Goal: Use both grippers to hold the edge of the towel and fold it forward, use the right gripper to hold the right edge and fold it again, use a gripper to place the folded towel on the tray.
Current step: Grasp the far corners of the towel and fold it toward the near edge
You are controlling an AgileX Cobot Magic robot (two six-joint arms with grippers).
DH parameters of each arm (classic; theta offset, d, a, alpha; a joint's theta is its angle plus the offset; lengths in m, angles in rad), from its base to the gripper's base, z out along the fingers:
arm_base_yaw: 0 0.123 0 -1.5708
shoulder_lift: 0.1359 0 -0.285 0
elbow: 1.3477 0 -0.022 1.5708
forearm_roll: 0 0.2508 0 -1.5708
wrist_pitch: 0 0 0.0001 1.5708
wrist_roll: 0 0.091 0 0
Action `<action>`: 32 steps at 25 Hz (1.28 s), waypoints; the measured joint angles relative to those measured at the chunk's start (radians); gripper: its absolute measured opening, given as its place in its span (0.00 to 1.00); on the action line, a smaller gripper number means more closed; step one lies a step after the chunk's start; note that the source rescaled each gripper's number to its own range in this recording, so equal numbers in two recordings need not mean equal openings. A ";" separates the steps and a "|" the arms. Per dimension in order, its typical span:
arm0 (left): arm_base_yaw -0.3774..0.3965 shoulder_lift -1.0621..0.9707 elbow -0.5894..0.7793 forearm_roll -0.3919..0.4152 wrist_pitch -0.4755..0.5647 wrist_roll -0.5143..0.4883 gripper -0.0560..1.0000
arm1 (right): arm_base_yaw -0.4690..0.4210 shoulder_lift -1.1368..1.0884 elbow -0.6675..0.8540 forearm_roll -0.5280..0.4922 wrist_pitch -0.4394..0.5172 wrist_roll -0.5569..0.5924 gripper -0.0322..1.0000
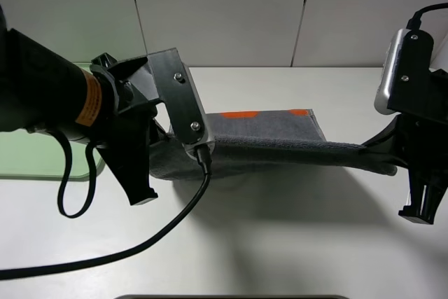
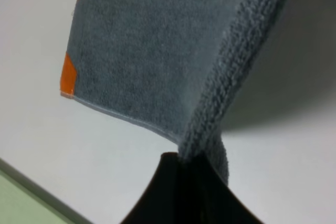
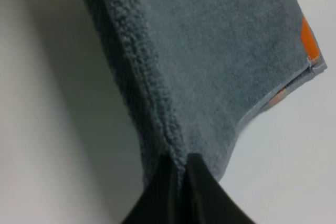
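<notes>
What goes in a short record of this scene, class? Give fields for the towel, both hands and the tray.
towel: grey, near edge held up and stretched out
orange band: at the far end
left hand: shut on a towel corner
right hand: shut on a towel corner
tray: green, far left, no towel on it

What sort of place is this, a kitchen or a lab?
Probably a robotics lab bench: the left gripper and right gripper pinch a grey towel above a white table, with plain white wall panels behind.
</notes>
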 joint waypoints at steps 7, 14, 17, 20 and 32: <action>0.000 0.025 -0.067 -0.004 0.048 0.028 0.05 | 0.000 0.027 -0.015 -0.029 -0.007 0.002 0.03; 0.057 0.170 -0.148 -0.004 0.099 0.044 0.05 | 0.000 0.172 -0.111 -0.043 -0.006 0.019 0.03; 0.089 0.215 -0.190 -0.002 0.105 0.044 0.05 | 0.000 0.241 -0.158 -0.050 -0.008 0.020 0.03; 0.122 0.251 -0.225 -0.001 0.109 0.067 0.05 | 0.000 0.312 -0.202 -0.062 -0.023 0.024 0.03; 0.260 0.335 -0.240 0.001 0.026 0.110 0.05 | 0.000 0.581 -0.341 -0.089 -0.170 0.023 0.03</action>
